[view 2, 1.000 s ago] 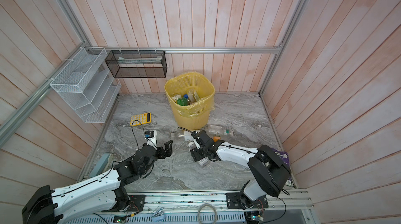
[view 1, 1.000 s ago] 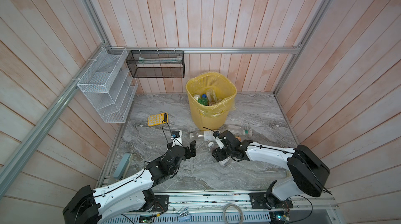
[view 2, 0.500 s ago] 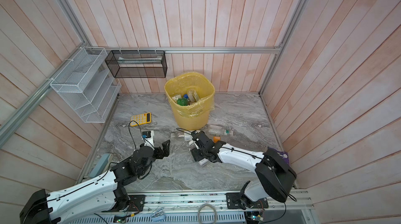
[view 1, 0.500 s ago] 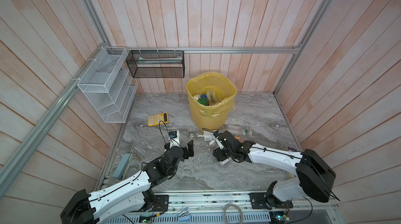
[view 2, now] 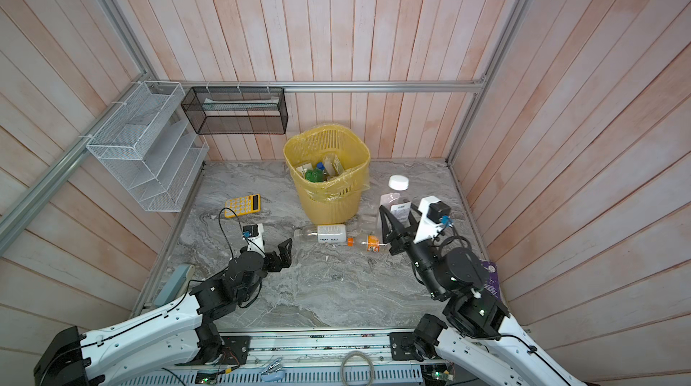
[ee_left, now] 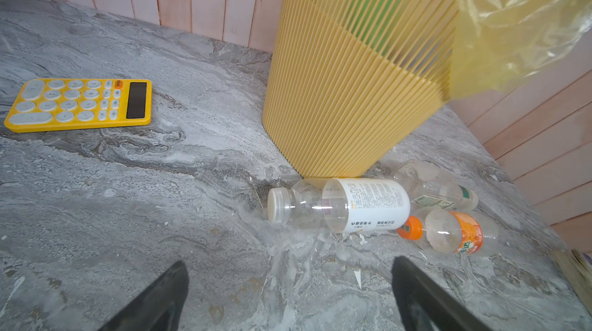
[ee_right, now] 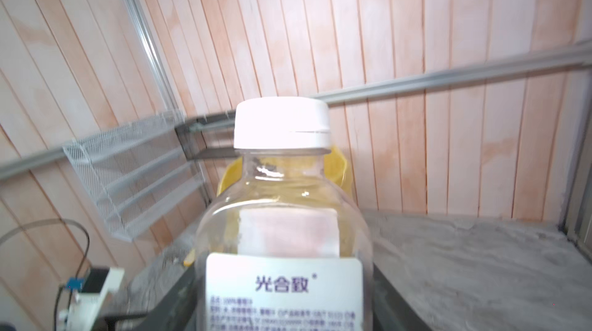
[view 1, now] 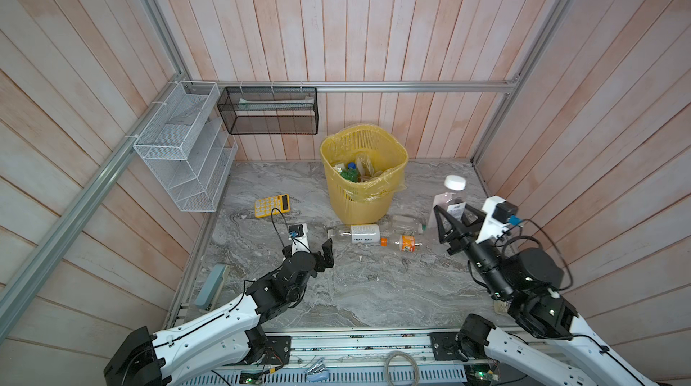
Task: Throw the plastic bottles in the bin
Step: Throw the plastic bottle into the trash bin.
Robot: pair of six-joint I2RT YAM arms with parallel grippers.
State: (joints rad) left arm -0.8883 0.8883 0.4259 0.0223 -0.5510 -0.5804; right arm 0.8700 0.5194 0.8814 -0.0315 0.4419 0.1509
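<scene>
The yellow lattice bin (view 1: pixel 359 208) (view 2: pixel 329 208) (ee_left: pixel 352 105) stands at the back middle with a green bottle (view 1: pixel 349 175) and others inside. My right gripper (view 1: pixel 453 212) (view 2: pixel 397 212) (ee_right: pixel 285 307) is raised at the right, shut on a clear white-capped bottle (view 1: pixel 450 197) (view 2: pixel 392 197) (ee_right: pixel 285 233) held upright. Three bottles lie at the bin's foot: a white-labelled one (view 1: pixel 359 234) (ee_left: pixel 346 206), an orange-capped one (view 1: pixel 402 243) (ee_left: pixel 448 230) and a clear one (view 1: pixel 405 224) (ee_left: pixel 439 190). My left gripper (view 1: pixel 310 249) (view 2: pixel 269 253) (ee_left: pixel 288 265) is open, low over the table just short of them.
A yellow calculator (view 1: pixel 272 205) (ee_left: pixel 80 105) lies left of the bin. A white wire rack (view 1: pixel 187 152) and a black mesh rack (view 1: pixel 269 111) hang on the back-left walls. A grey-green object (view 1: pixel 211 287) lies at the table's left edge.
My right gripper closed on the white-capped bottle at the table's middle, then rose and swung out to the right with it. The left gripper has hardly moved.
</scene>
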